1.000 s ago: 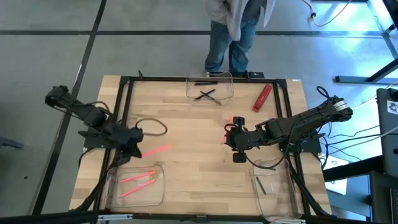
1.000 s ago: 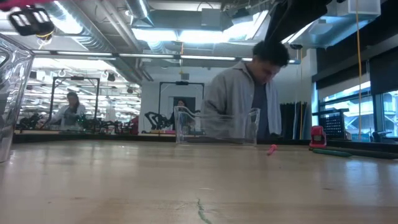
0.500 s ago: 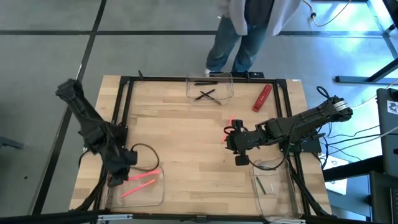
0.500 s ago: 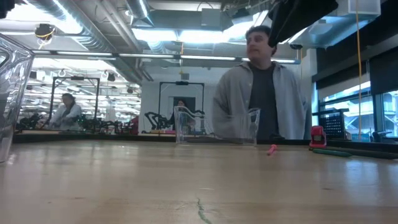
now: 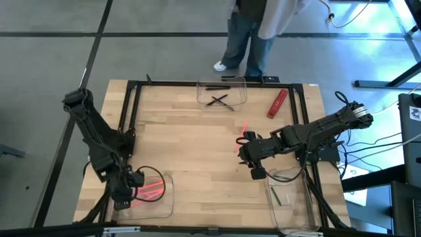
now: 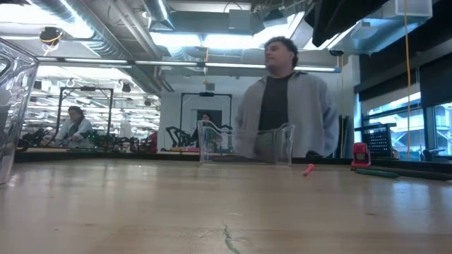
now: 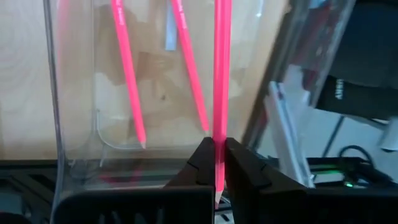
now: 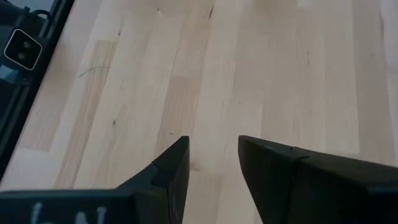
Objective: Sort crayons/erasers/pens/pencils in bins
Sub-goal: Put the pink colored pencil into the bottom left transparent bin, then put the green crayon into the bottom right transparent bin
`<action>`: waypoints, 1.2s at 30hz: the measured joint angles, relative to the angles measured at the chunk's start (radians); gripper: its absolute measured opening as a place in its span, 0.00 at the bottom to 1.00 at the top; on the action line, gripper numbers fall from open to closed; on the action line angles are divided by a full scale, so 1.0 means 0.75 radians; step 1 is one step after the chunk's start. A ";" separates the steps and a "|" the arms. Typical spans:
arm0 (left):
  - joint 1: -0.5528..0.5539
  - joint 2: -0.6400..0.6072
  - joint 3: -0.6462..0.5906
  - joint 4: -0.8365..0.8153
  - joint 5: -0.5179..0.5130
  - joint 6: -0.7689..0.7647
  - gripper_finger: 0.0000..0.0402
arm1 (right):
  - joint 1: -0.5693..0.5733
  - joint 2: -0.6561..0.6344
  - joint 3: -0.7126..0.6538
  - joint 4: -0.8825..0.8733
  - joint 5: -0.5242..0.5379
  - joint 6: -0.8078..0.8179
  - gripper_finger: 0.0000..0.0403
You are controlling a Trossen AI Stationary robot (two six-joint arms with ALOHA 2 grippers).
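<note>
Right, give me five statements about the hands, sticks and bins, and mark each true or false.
1. The left hand grips a pink stick over the near-left bin. True.
2. The right hand holds a black stick. False: its fingers are open and empty.
3. The far bin holds crossed black sticks. True.
4. The red block lies in the near-right bin. False: it lies on the table, far right.
5. Two pink sticks already lie in the near-left bin. True.
</note>
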State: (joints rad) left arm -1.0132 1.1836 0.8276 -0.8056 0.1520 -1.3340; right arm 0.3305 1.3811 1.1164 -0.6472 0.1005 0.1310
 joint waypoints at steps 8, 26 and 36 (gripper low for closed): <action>-0.003 0.112 0.000 0.000 0.000 0.007 0.02 | 0.000 0.000 0.000 -0.001 0.000 -0.004 0.35; -0.002 0.211 0.000 -0.009 -0.015 0.038 0.10 | 0.000 0.000 0.000 -0.002 0.000 -0.006 0.35; 0.003 0.211 0.000 -0.032 -0.017 0.035 0.24 | 0.000 0.000 0.000 -0.002 0.014 0.018 0.35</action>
State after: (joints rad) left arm -1.0110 1.3417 0.8276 -0.8295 0.1396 -1.3074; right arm 0.3305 1.3811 1.1164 -0.6483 0.1108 0.1442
